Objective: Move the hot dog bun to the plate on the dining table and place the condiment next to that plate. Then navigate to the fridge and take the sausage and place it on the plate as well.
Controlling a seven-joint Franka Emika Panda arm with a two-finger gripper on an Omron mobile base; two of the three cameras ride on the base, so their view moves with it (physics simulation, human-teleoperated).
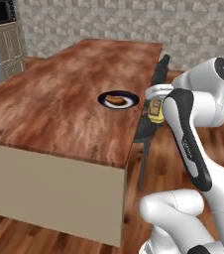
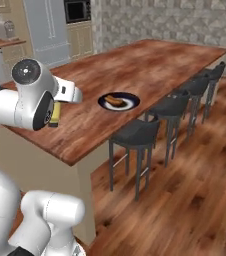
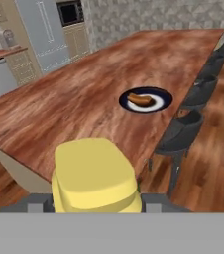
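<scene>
Gripper (image 3: 95, 198) half closed, clamped on yellow condiment bottle (image 3: 93, 174), carried above near end of dining table (image 1: 59, 109). Bun (image 1: 115, 100) already on plate (image 1: 129, 104). Advice: carry bottle upright, lower onto bare wood just beside plate rim, avoid nudging plate, release only once seated.

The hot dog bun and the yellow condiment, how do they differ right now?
The hot dog bun lies flat on the plate on the dining table; the yellow condiment is held off the table in the gripper, short of the plate. The bun is brown and long; the condiment is pale yellow and blocky. Both belong to the same place setting.
</scene>
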